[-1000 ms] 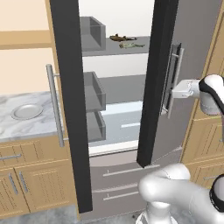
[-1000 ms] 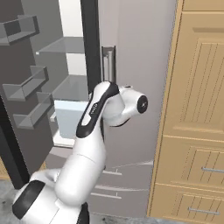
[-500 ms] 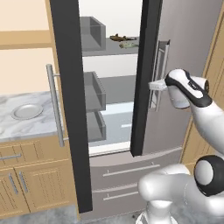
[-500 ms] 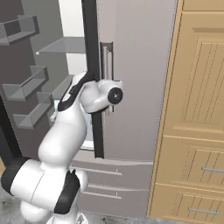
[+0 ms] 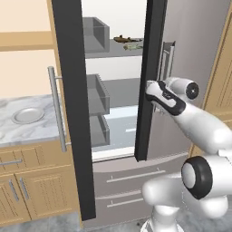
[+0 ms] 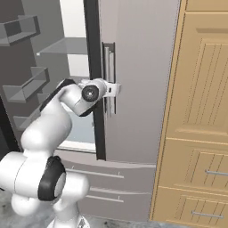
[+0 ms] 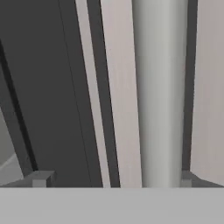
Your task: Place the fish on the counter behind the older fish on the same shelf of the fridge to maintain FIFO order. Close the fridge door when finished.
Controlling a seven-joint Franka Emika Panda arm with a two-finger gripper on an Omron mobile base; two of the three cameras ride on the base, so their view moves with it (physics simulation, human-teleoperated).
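Two finger tips [image 7: 41, 178] stand wide apart at the bottom of your hand view, and the fridge's bar handle [image 7: 159, 92] rises between them, so the gripper [image 6: 116, 89] is spread open around the bar and clamps nothing; you cannot tell from the pictures whether a pad touches it. In the right base view the hand sits right at the handle on the right door [image 6: 138, 80], just beside that door's black edge. In the left base view the same door stands fully shut, its black edge [image 5: 147, 77] towards you, with the white forearm reaching in beside it.

Past the door edge, the fridge [image 5: 122, 136] is open on its left side: the left door [image 5: 72, 108] swings out with grey bins on its inner face. On the shelf [image 5: 118, 53] high in the fridge lie both fish, close together; the fish [image 5: 122, 39] in dark brown lies further back, and the older fish [image 5: 134, 45], paler, lies nearer the front.

Left of the fridge, the counter [image 5: 22, 131] carries a grey plate [image 5: 27, 114].
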